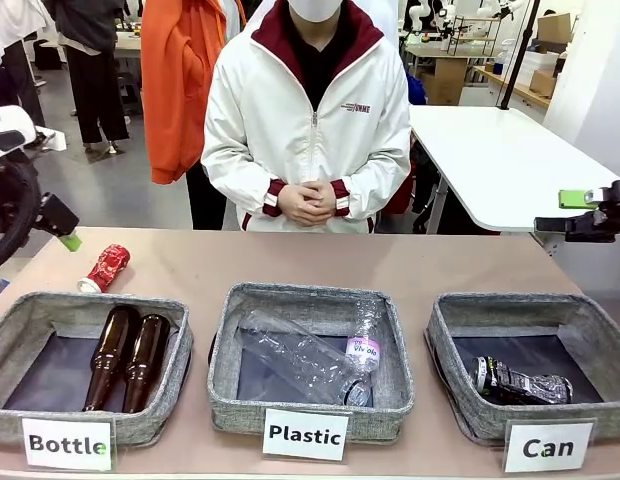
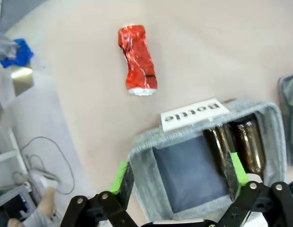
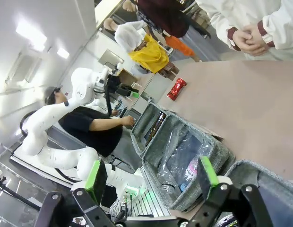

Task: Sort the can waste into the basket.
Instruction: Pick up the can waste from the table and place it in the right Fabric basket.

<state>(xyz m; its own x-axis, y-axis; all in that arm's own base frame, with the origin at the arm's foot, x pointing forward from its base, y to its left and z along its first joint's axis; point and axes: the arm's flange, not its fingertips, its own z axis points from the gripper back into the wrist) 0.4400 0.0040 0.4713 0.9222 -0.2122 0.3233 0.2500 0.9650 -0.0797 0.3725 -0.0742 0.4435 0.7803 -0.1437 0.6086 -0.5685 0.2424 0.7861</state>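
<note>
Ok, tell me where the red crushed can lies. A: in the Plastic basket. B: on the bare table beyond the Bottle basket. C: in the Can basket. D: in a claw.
B: the red can lies on the table behind the Bottle basket, inside no basket.

Open left gripper point(image 2: 178, 172) hung over the Bottle basket point(image 2: 142, 156) holding brown bottles point(image 2: 245, 142); red can point(image 2: 137, 59) at 11 o'clock.
</note>
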